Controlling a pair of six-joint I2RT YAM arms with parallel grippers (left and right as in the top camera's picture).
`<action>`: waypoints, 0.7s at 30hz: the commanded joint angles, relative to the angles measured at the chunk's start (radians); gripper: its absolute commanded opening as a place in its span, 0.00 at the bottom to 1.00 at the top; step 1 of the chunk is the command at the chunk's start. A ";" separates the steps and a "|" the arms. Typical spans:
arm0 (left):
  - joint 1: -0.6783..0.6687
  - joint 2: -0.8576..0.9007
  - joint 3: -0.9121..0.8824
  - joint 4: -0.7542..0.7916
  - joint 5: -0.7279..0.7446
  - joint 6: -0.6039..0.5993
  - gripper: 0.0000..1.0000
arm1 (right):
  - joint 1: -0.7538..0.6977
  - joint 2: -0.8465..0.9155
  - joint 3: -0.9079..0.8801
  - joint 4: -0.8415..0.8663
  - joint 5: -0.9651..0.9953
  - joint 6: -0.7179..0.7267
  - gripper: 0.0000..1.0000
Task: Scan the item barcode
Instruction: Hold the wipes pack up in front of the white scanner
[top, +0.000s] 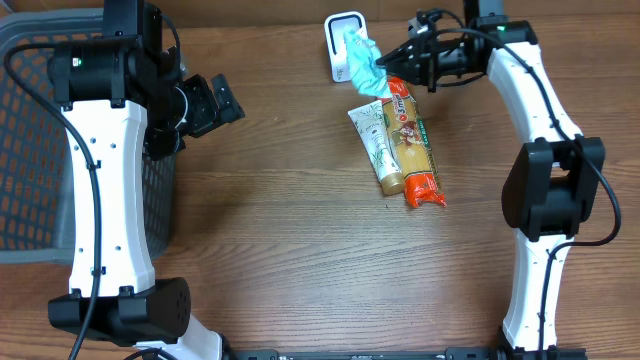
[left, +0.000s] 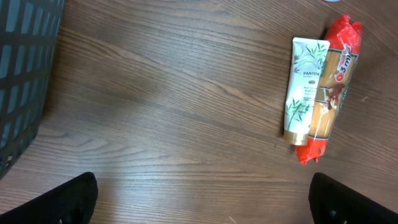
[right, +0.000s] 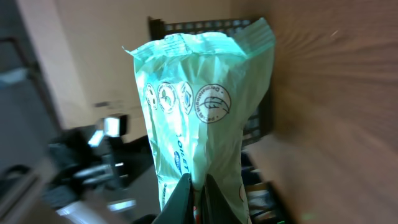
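A pale green soft packet (top: 364, 62) hangs in the air at the back of the table, right in front of the white barcode scanner (top: 340, 38). My right gripper (top: 398, 55) is shut on it, pinching a fold of its wrapper. In the right wrist view the packet (right: 202, 118) fills the middle and the fingertips (right: 184, 199) press together on its lower part. My left gripper (top: 222, 100) stands open over bare wood at the left, beside the basket. Its two dark fingertips (left: 68, 199) show at the bottom corners of the left wrist view, with nothing between them.
A white tube (top: 376, 140) and a long red and yellow pack (top: 412, 140) lie side by side on the table below the scanner. Both also show in the left wrist view, tube (left: 305, 90) and pack (left: 333, 87). A dark mesh basket (top: 25, 140) stands at the left edge.
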 joint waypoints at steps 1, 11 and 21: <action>-0.006 -0.003 -0.003 0.001 -0.005 0.019 1.00 | -0.007 -0.005 0.024 0.005 -0.137 0.142 0.04; -0.006 -0.003 -0.003 0.001 -0.005 0.019 1.00 | -0.003 -0.005 0.024 0.232 -0.132 0.435 0.04; -0.006 -0.003 -0.003 0.001 -0.005 0.019 1.00 | -0.002 -0.005 0.024 0.376 0.031 0.502 0.04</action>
